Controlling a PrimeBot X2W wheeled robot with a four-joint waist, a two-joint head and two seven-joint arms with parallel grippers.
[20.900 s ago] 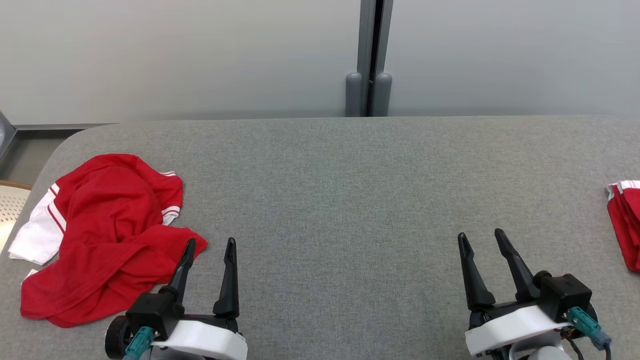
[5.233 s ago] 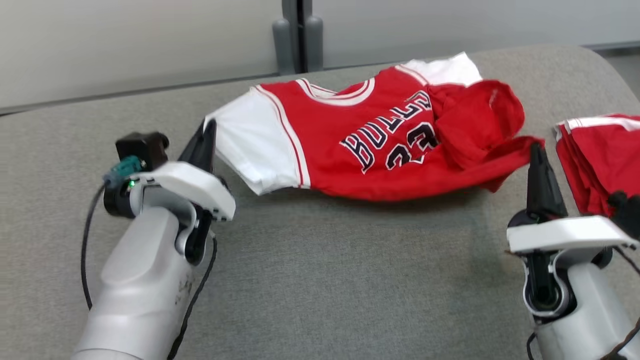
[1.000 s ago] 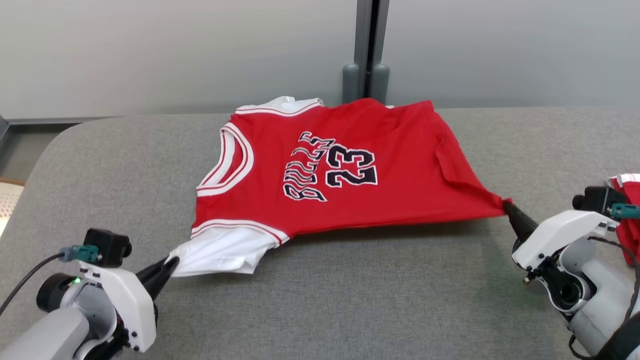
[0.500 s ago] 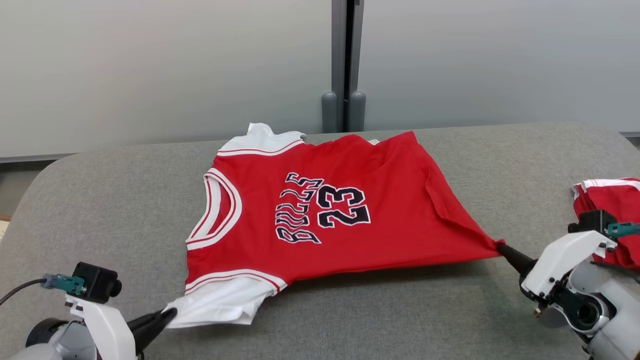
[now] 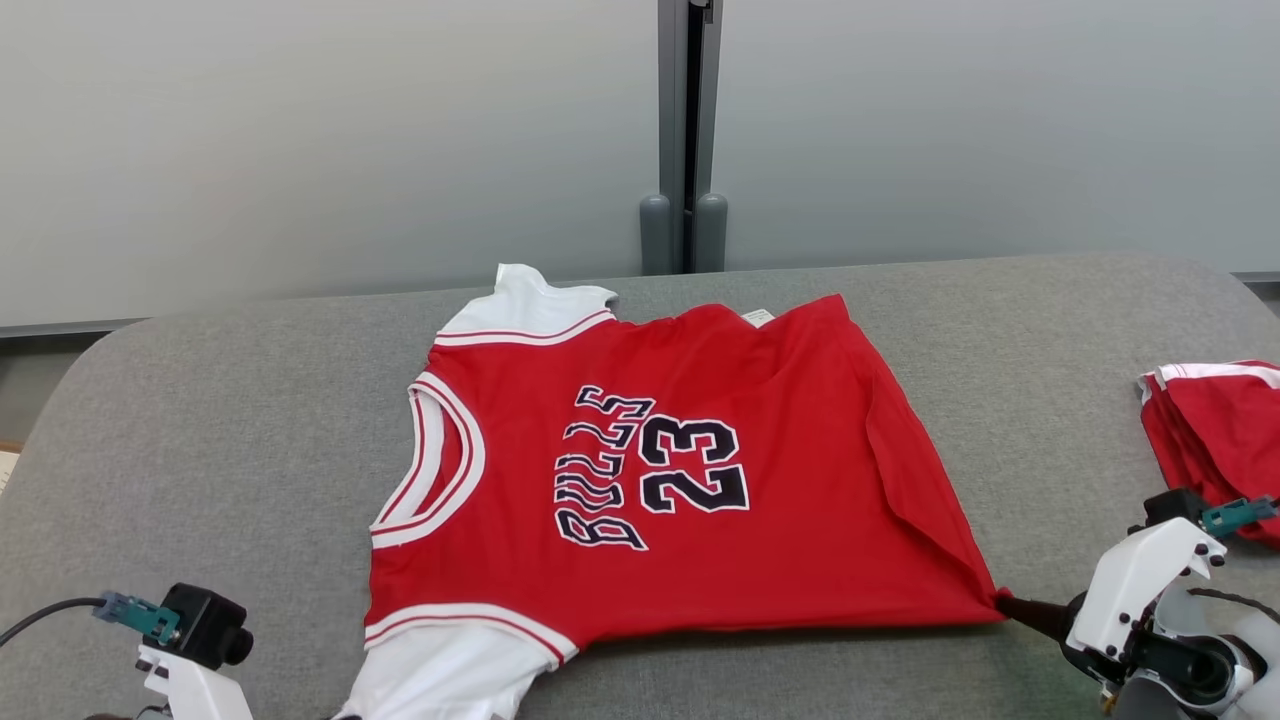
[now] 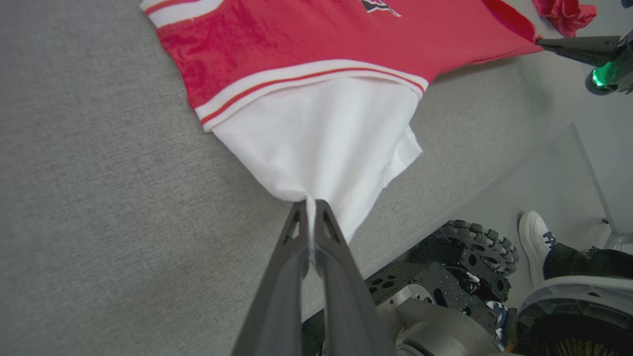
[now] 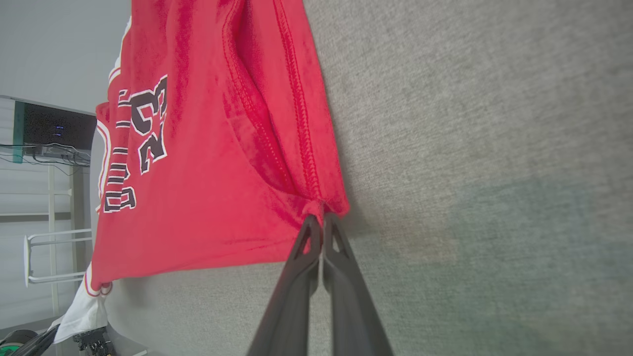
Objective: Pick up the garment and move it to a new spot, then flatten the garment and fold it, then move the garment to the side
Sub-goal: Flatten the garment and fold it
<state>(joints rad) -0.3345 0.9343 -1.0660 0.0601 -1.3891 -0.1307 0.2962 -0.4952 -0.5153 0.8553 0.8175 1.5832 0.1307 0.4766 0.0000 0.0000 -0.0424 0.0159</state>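
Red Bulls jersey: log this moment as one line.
stage: flattening | red Bulls jersey: face up on grey table | left gripper: shut on white sleeve | right gripper: shut on hem corner | fold: not started

"BULLS 23" on the garment (image 5: pixel 800 530)

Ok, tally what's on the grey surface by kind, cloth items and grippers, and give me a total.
Spread-out jersey: 1
Folded red pile: 1
Grippers: 2, the left gripper shut on the jersey's white sleeve and the right gripper shut on its red hem corner
Total: 4
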